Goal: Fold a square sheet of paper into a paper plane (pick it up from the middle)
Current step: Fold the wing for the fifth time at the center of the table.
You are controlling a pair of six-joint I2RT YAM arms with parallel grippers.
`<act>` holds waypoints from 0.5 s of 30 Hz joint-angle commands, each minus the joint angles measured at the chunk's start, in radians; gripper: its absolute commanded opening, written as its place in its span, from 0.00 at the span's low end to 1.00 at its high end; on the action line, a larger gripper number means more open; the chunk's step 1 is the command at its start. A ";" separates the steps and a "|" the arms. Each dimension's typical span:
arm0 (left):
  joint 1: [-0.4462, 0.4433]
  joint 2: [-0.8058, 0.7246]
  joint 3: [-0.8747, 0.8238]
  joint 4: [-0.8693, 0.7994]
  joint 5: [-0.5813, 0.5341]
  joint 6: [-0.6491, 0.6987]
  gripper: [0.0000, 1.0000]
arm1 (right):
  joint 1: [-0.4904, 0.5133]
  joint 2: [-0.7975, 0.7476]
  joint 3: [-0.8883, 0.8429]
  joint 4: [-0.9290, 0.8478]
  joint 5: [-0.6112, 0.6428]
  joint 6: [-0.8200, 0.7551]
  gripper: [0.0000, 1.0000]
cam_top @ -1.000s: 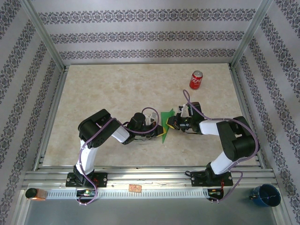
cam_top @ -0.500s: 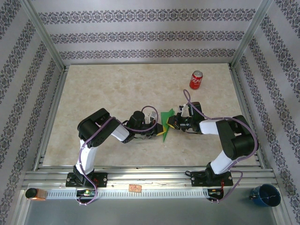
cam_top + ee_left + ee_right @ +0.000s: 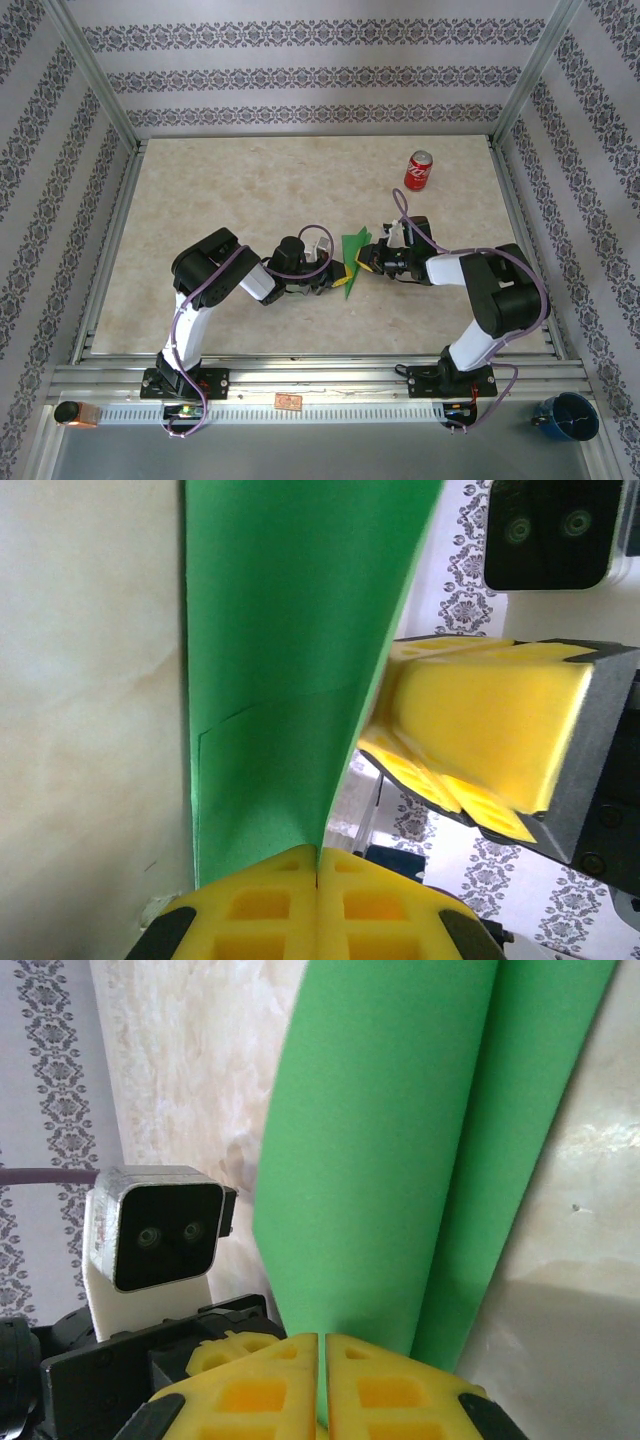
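My left pincer (image 3: 318, 880) is clamped shut, its yellow pads pressed flat together. The lower edge of the folded green paper (image 3: 280, 630) runs right into the seam between them, so I am pinching that paper. It rises from my pads as a tall upright sheet with a faint crease across it.

My right pincer (image 3: 322, 1370) is closed to a thin slit, and the same green sheet (image 3: 380, 1130) stands up from that slit in two long layered flaps. But this side does not grip it yet.

In the left wrist view, the right pincer's yellow pads (image 3: 480, 740) sit just beside the paper's right edge. From above, my two pincers, left (image 3: 338, 277) and right (image 3: 366, 262), meet nose to nose. The paper (image 3: 352, 255) is between them as a slim pointed shape, just above the counter (image 3: 230, 200) near its middle.

A red soda can (image 3: 418, 171) stands well apart from it, toward the far right of the counter.
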 commanded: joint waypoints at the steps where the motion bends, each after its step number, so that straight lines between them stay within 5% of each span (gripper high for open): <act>1: 0.010 0.002 0.009 -0.011 0.018 0.000 0.00 | -0.004 0.024 0.027 0.037 -0.026 0.003 0.13; 15: 0.010 -0.008 0.018 -0.083 0.015 0.013 0.00 | -0.019 0.110 0.086 0.059 -0.043 0.005 0.13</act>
